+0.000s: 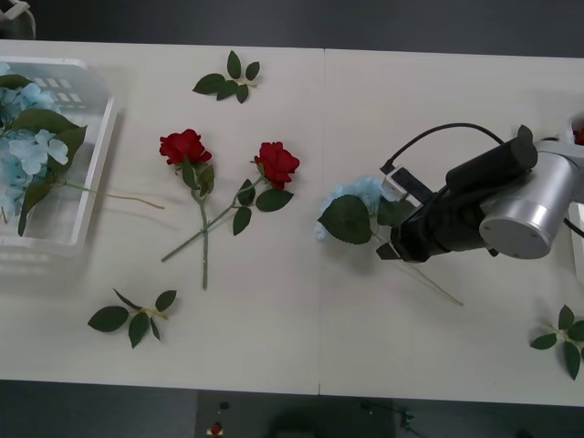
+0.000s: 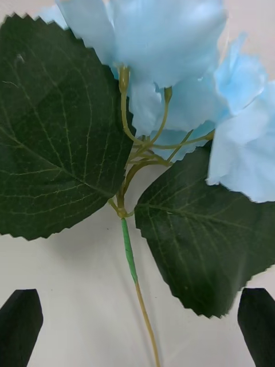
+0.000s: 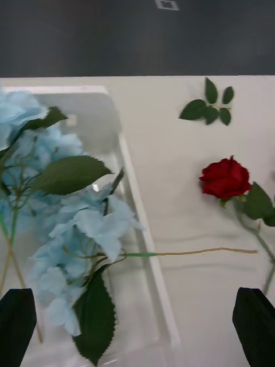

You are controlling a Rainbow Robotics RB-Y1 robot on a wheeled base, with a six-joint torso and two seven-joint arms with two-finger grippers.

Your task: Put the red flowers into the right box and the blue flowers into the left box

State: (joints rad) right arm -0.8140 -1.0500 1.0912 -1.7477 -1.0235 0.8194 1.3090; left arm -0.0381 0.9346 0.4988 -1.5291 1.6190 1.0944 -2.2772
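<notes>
**Right gripper lowered over a blue flower, stem not yet grasped**

In the right wrist view, the two black fingers (image 2: 21,324) are spread wide apart, one at each lower corner, and nothing is held between them. The thin green stem (image 2: 130,258) of a blue hydrangea head (image 2: 172,51) runs down between them, with two large dark leaves on both sides of it. In the front view, the right gripper (image 1: 394,245) is seen just beside this blue flower (image 1: 351,205), which lies on the tabletop (image 1: 301,347) right of the middle.

A risk is judged here: the stem is thin and lies flat on the tabletop, so it may slip out when the fingers are closed, or a leaf may be pinched instead of the stem, and the head could then hang loose or fall during the long carry across to the left box.

The left gripper (image 3: 137,344) is held above the left box (image 1: 96,151), its fingers also released and empty. In this slotted white basket several blue flowers (image 1: 23,146) are already lying; one long stem (image 1: 128,196) hangs out over the wall onto the tabletop. Two red roses (image 1: 185,146) (image 1: 276,162) lie with crossed stems in the middle, still to be sorted. At the far right edge, a small part of the right box (image 1: 573,137) is seen; its contents cannot be told.
</notes>
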